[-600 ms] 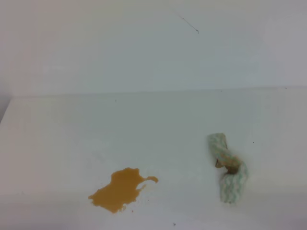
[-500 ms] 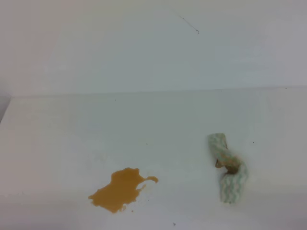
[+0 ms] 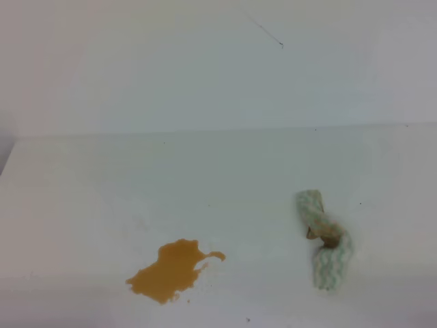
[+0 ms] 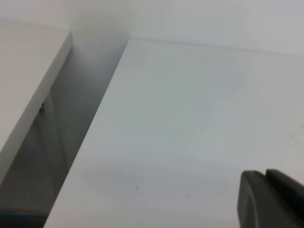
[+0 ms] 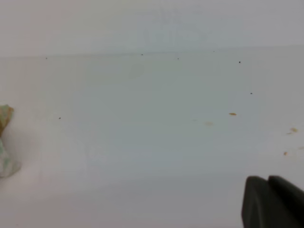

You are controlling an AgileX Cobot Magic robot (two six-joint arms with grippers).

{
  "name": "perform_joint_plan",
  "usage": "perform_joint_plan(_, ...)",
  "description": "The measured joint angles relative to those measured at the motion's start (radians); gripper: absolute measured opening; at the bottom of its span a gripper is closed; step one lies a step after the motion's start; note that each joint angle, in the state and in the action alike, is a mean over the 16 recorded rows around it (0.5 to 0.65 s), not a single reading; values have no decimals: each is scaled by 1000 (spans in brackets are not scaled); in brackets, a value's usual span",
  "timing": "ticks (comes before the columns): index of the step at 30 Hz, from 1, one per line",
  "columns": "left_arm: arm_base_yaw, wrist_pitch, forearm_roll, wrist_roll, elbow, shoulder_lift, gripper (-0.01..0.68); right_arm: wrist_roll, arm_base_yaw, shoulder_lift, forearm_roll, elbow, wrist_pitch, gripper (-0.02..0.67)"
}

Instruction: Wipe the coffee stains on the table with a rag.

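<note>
An orange-brown coffee stain (image 3: pixel 171 270) lies on the white table (image 3: pixel 205 178) at the front left. The bunched white and pale green rag (image 3: pixel 324 239), with a brown patch at its middle, lies to the stain's right, apart from it. Its end also shows at the left edge of the right wrist view (image 5: pixel 4 142). Small tan specks (image 5: pixel 232 114) dot the table there. Neither gripper shows in the exterior high view. In each wrist view only dark fingertips show at the bottom right corner, pressed together and empty: left gripper (image 4: pixel 266 175), right gripper (image 5: pixel 268 180).
A white wall (image 3: pixel 205 68) rises behind the table. In the left wrist view the table's left edge (image 4: pixel 95 123) borders a dark gap, with another white surface (image 4: pixel 23 85) beyond it.
</note>
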Motion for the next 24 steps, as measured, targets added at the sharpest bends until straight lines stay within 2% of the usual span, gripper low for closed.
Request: perform_joint_plan(24, 0, 0, 0, 0, 0, 0, 1, 0, 0, -4, 0, 0, 1, -3)
